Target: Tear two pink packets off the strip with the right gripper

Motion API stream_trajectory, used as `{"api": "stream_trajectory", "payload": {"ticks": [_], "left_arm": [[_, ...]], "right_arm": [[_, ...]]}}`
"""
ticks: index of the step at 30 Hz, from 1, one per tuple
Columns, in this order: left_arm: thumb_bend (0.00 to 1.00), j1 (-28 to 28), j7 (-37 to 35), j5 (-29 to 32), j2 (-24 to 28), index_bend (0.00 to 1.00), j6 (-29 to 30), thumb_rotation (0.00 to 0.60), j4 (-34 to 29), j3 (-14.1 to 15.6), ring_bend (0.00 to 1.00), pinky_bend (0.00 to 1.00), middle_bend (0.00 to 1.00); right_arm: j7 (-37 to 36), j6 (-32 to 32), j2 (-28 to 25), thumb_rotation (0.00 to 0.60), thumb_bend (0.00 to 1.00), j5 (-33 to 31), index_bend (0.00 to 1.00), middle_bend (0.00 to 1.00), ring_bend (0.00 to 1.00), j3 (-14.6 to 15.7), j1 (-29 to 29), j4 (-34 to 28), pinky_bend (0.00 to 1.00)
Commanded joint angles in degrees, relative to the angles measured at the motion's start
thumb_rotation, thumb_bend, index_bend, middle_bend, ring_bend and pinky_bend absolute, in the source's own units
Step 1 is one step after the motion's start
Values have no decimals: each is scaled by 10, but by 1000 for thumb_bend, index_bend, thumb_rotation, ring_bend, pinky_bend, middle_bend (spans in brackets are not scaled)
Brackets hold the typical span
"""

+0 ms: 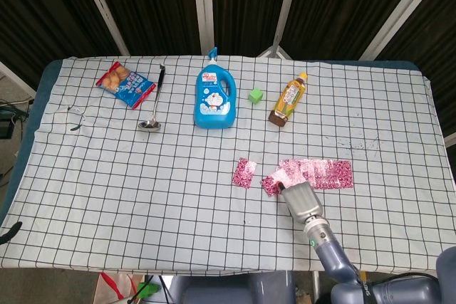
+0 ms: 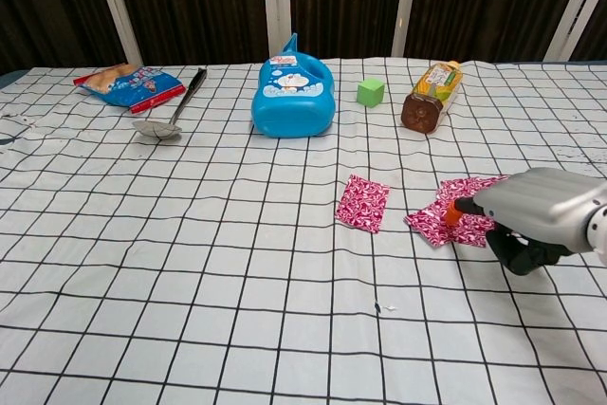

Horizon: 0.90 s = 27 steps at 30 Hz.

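My right hand grips the left end of the pink packet strip.

From the left: a snack bag, a ladle, a blue detergent bottle, a green cube and a tea bottle. One torn pink packet lies alone, just left of the strip. My right hand pinches the strip's left end, which is bent towards me.
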State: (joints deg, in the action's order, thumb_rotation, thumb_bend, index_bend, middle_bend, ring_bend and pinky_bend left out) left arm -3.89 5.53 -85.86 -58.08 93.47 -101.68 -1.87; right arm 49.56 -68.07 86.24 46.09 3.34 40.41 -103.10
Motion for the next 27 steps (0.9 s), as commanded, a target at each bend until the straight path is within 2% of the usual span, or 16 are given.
{"api": "stream_trajectory", "payload": {"ticks": [1,11,27], "left_arm": [[275,0,0,-1,0,137,0,600,0,1,0,84,0],[275,-1,-8,2,3,137,1,600,1,-1,0,84,0],[275,-2,-7,-2,3,137,3,600,1,0,0,84,0]], "right_arm": [[1,-3,3,600,808,8,213,847,888,5,-4,-3,711],[7,-12,7,600,807,33,213,847,888,21,-17,-14,710],[30,-41,-26,600,807,92,213,847,889,73,-49,-86,711]]}}
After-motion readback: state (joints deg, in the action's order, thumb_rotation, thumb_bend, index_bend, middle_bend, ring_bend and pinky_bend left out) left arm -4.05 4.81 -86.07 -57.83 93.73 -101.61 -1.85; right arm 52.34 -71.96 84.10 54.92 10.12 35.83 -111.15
